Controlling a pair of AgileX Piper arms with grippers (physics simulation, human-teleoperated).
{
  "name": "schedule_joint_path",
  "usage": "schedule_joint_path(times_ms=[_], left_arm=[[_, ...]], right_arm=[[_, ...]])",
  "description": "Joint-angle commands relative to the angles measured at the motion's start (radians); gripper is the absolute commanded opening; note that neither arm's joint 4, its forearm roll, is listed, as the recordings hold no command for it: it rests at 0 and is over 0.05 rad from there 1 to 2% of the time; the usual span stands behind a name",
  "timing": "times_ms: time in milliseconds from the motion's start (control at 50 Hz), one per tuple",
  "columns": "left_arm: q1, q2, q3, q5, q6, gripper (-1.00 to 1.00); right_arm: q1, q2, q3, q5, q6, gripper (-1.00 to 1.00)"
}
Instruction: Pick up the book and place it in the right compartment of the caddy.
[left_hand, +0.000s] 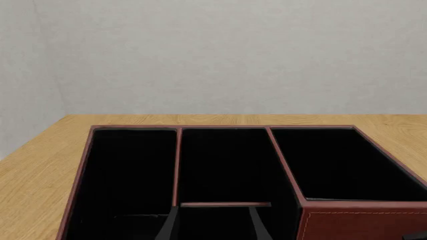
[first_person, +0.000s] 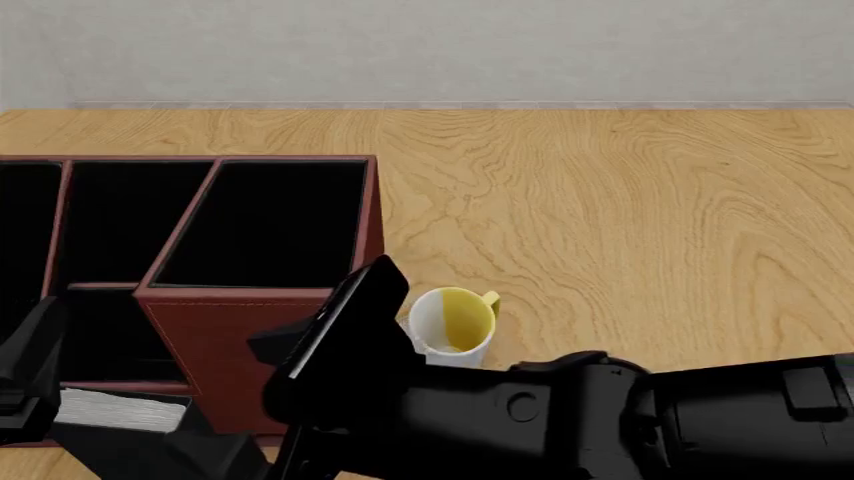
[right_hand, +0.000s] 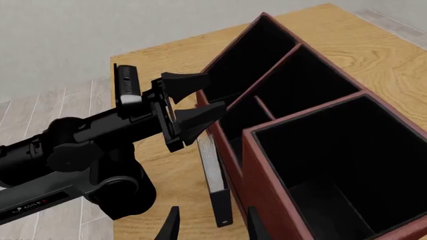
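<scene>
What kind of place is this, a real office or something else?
Probably a computer-simulated tabletop, not a real office: the wooden table and blank grey wall look flatly rendered. A leather-look caddy, a book, a yellow-lined mug and two black robot arms are all it holds.

Left gripper (right_hand: 192, 102) jaws parted, holding nothing; right gripper (right_hand: 208, 229) jaws parted, angled downward.

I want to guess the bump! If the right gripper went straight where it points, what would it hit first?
Probably the book, standing on edge beside the caddy: it lies just ahead, between the right gripper's open fingertips. How far off is hard to tell.
</scene>
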Motion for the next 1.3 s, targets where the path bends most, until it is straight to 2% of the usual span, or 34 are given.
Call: schedule_joint_path(times_ms=[20, 1300], left_arm=[[0.0, 0.0, 0.0, 0.0, 0.0, 1.0], [0.0, 0.0, 0.0, 0.0, 0.0, 1.0]], right_arm=[[0.003, 0.014, -0.009, -0.001, -0.002, 1.0], [0.004, 0.08, -0.068, -0.006, 0.014, 1.0]])
